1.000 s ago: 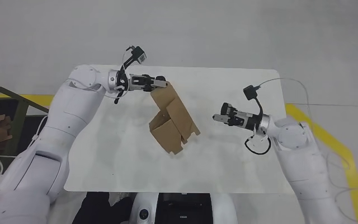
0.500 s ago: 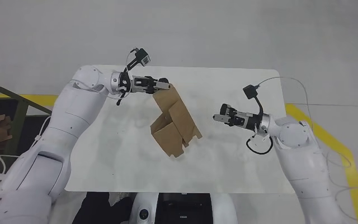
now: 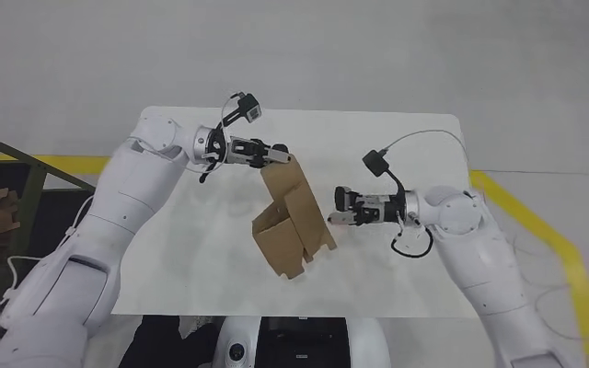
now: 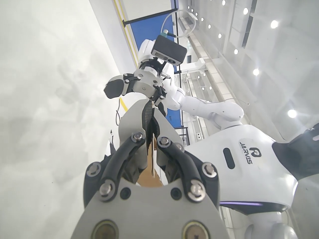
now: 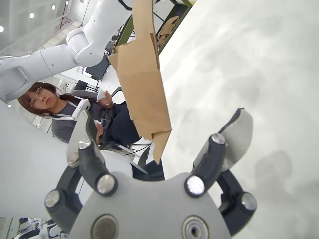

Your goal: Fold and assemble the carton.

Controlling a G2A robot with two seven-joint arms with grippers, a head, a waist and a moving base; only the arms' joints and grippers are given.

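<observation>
Brown carton (image 3: 293,213) mid-table, long axis running from its far flap toward the robot. Left wrist view shows left gripper (image 4: 149,106) pinching that flap; right wrist view shows right gripper (image 5: 162,118) spread wide beside it.

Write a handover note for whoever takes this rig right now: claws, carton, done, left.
Left claw: shut on the carton at its far flap edge.
Right claw: open, the carton just beyond its fingertips, not gripped.
Carton: over the middle of the table, partly opened, flaps unfolded.
Done: one edge held. Left: grip with right claw, square the carton, fold the flaps.
</observation>
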